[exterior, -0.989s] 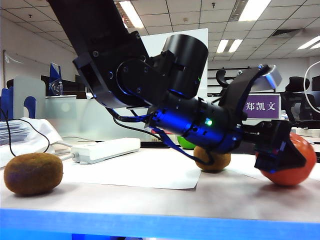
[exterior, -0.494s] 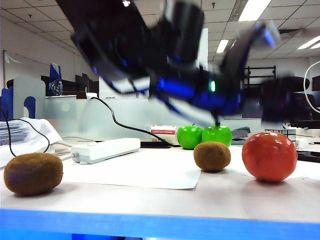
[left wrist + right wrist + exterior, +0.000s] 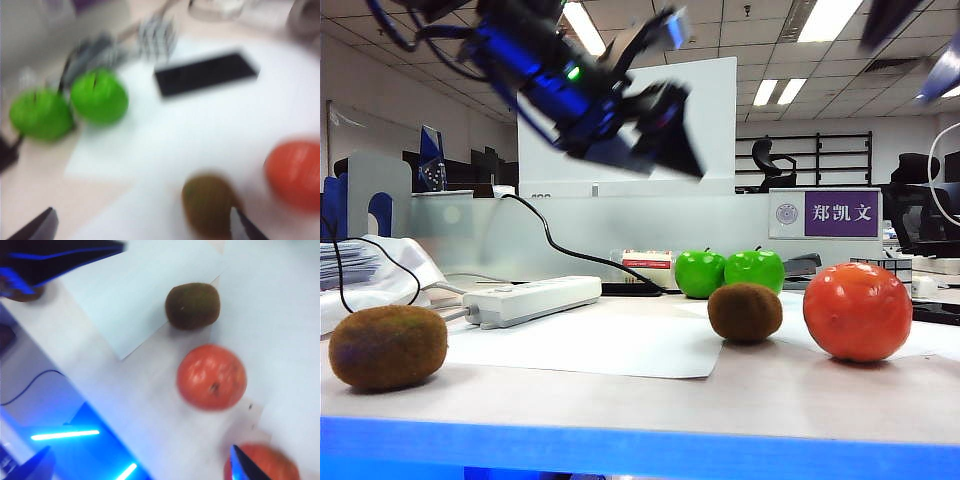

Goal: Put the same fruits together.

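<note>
Left gripper (image 3: 665,150) hangs high above the table (image 3: 760,395), left of centre in the exterior view, its fingers spread wide and holding nothing; in its own wrist view the two finger tips (image 3: 142,227) stand far apart with open space between them. Right gripper (image 3: 142,465) is likewise fully parted and empty; in the exterior view only a blurred dark piece at the top right corner may be its arm, too smeared to say for sure.

Near the front left edge of the table lies one kiwi (image 3: 388,346), alone and well apart from the rest; the second kiwi (image 3: 745,312) sits right of centre, just beside the orange-red fruit (image 3: 858,311) to its right, the two apart by a small gap; behind them, farther back, the two green apples (image 3: 728,272) stand side by side and touching. A white sheet of paper (image 3: 590,345) lies between the two kiwis; a white power strip (image 3: 532,300) with its white cable rests at the far left of that sheet.

The right wrist view shows a second orange-red round shape (image 3: 262,462) at its edge, partly cut off.
</note>
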